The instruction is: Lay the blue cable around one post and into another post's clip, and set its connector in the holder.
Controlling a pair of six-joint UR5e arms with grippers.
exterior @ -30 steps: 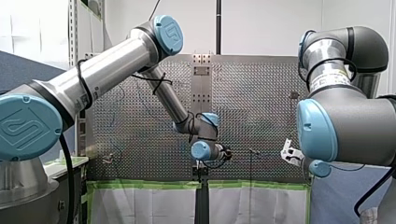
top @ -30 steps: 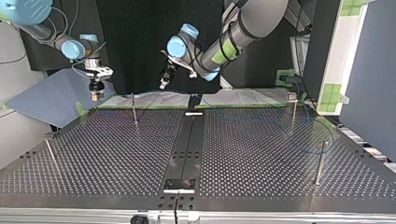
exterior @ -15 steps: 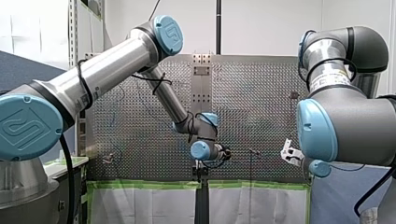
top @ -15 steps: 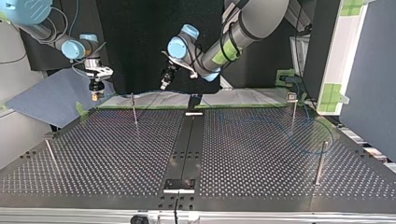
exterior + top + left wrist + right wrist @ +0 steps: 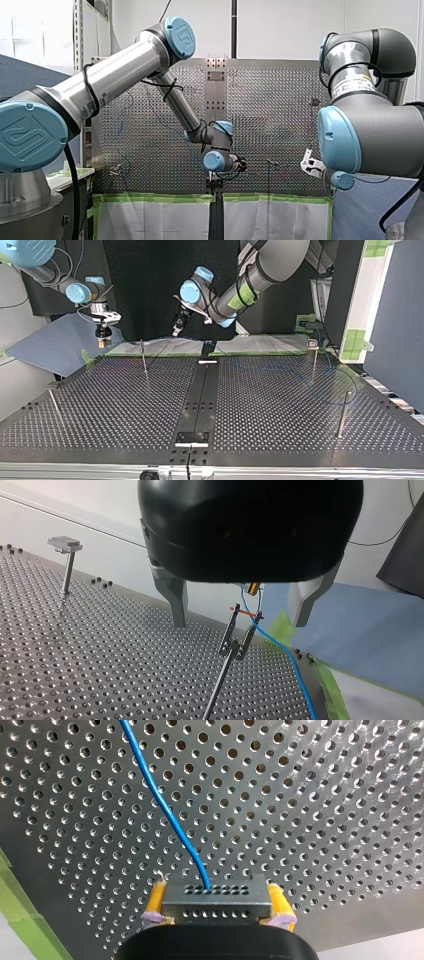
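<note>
Right gripper [image 5: 218, 907] clamps the one connector [image 5: 216, 896] on the one blue cable [image 5: 165, 812]. Left gripper [image 5: 238, 622]: released, near one of four posts [image 5: 144, 360].

White wall [image 5: 290, 30], black backdrop [image 5: 145, 285], a blue panel [image 5: 50, 345] beside it, green tape [image 5: 160, 198] edging white sheeting [image 5: 155, 220].

The body of my right gripper [image 5: 218, 901] covers the bottom of the connector [image 5: 216, 892], and the blue cable [image 5: 165, 815] leaves the picture at 11 o'clock from it. In the front view my big right arm [image 5: 370, 135] hides that gripper. In the top view the blue cable shows as a thin loop on the right of the picture.
</note>
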